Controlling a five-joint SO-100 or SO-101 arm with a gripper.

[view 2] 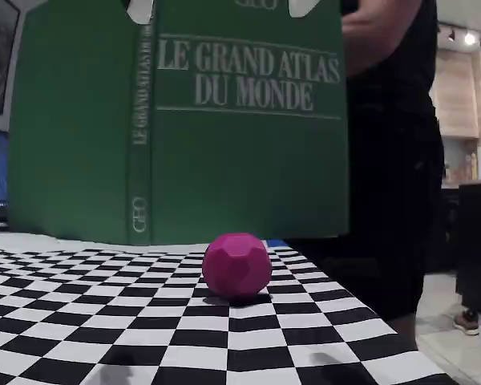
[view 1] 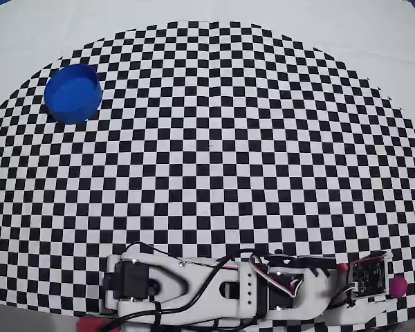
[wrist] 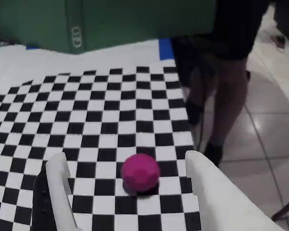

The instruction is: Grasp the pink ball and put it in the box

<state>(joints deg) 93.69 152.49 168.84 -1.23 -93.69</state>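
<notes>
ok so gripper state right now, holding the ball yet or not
gripper: open, holding nothing; the pink ball sits on the checkered mat ahead of and below its two fingers, not yet gripped.

Magenta ball (wrist: 140, 173), blue box (view 1: 72, 93)

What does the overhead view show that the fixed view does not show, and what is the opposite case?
Only the overhead view shows the blue box far at the upper left of the checkered mat, and the white arm lying along the bottom edge, with its hand reaching to the right.
Only the fixed view shows the standing green atlas book behind the mat, and a person in dark clothes at the right.
Both show the pink ball; in the overhead view it peeks out at the lower right edge.
</notes>
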